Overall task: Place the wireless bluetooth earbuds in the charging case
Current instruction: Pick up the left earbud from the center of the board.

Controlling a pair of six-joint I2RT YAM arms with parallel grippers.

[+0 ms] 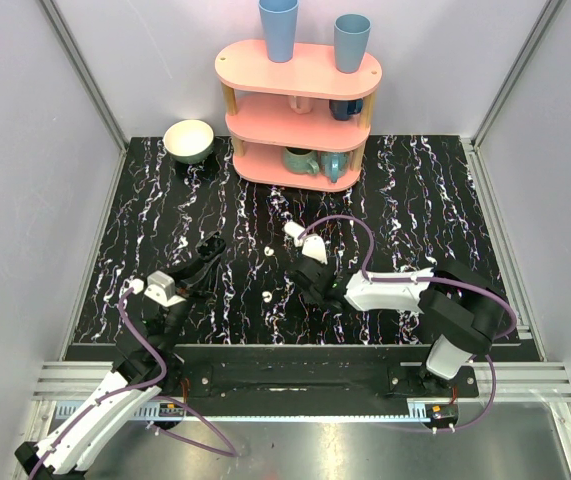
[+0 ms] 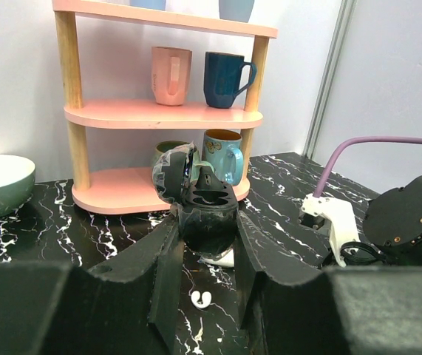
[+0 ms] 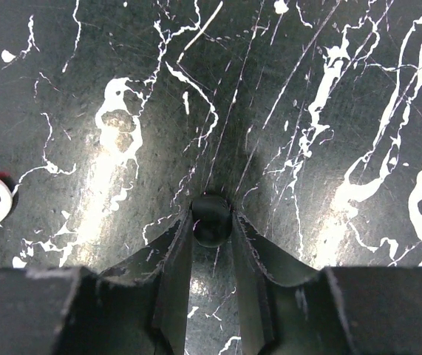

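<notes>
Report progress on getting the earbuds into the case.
Done: the left fingers are shut on the dark charging case, with its lid open and both wells apparently empty. In hand: the right fingers are low over the table, close to the nearer earbud; I cannot tell whether they grip anything. Left: the nearer earbud and the farther earbud lie on the table, neither seated.

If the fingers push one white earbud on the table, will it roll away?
Probably it skids or rolls: the earbud looks tiny and rounded, and the table looks smooth and shiny. It seems very light, so a slight touch may flick it aside.
</notes>
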